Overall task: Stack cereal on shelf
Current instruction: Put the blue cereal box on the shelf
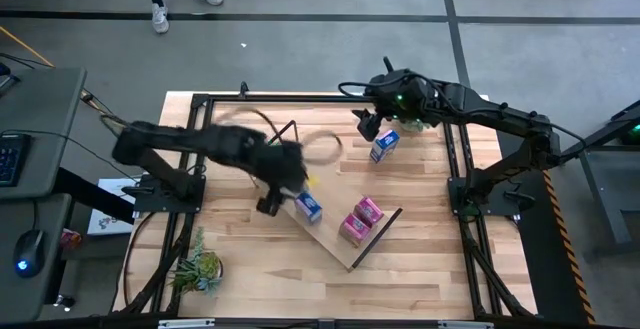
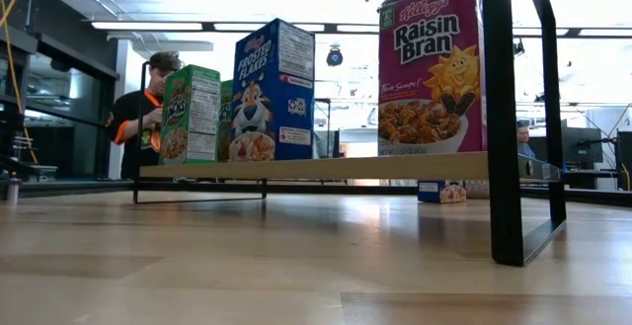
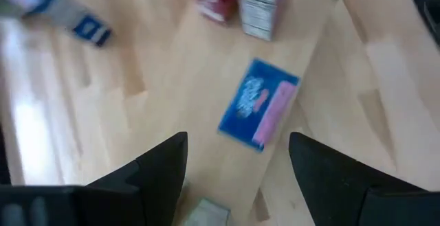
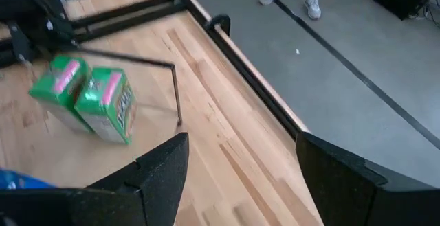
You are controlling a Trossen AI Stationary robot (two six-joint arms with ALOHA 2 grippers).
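Light wood makes both the slatted worktop [image 1: 400,259] and the long shelf [image 1: 335,239], which lies on it at a slant. On the shelf stand two pink cereal boxes [image 1: 362,219] side by side near one end, then one blue cereal box [image 1: 309,206] toward the middle. From the low view, two green cereal boxes [image 2: 193,114] stand at the far end of the board, beyond the blue one, and a Raisin Bran box [image 2: 431,68] is nearest to the camera. A second blue box [image 1: 384,145] stands on the worktop, off the shelf, toward the right arm's side.

Over the shelf hangs the left pincer [image 1: 268,205], just beside the blue box; its fingers [image 3: 165,171] are partly open and hold nothing. The right pincer [image 1: 368,126] hangs near the loose blue box, its fingers [image 4: 161,167] also apart and empty.

A green potted plant [image 1: 198,269] sits at the worktop's near left corner. On the floor beyond the worktop a person's shoes [image 1: 160,17] show.
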